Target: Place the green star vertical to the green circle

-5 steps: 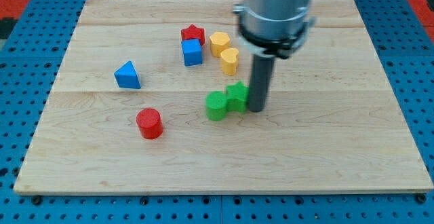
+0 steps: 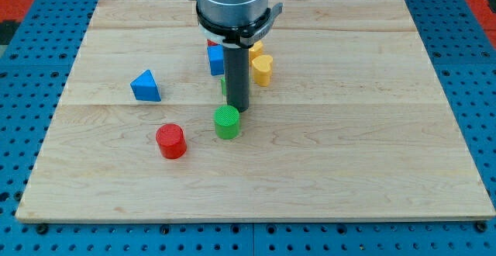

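The green circle [image 2: 226, 122] lies near the board's middle. My tip [image 2: 237, 109] stands just above and to the right of it, touching or nearly touching it. The green star [image 2: 224, 85] shows only as a thin green sliver at the rod's left edge, above the green circle; the rod hides the rest of it.
A blue cube [image 2: 215, 60] and a sliver of a red block [image 2: 210, 45] sit above the star, partly hidden by the arm. Two yellow blocks [image 2: 263, 70] lie right of the rod. A blue triangle [image 2: 146, 86] and a red cylinder [image 2: 170, 140] lie to the left on the wooden board [image 2: 372, 155].
The arm has moved left. The green circle has shifted left and down a little. The green star has gone from the circle's right to above it, behind the rod.
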Motion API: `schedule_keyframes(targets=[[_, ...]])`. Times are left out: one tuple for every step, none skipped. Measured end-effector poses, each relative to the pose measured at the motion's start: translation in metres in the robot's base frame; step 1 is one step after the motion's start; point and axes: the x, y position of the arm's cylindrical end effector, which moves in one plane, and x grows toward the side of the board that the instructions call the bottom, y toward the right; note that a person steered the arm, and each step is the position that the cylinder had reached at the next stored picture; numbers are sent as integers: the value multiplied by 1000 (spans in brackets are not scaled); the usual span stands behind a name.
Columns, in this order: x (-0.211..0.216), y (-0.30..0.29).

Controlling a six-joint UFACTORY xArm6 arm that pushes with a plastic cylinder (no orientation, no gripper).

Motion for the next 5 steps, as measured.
schedule_keyframes(targets=[[-11, -6], [-11, -7], [1, -6], [-17, -14], [-36, -26]])
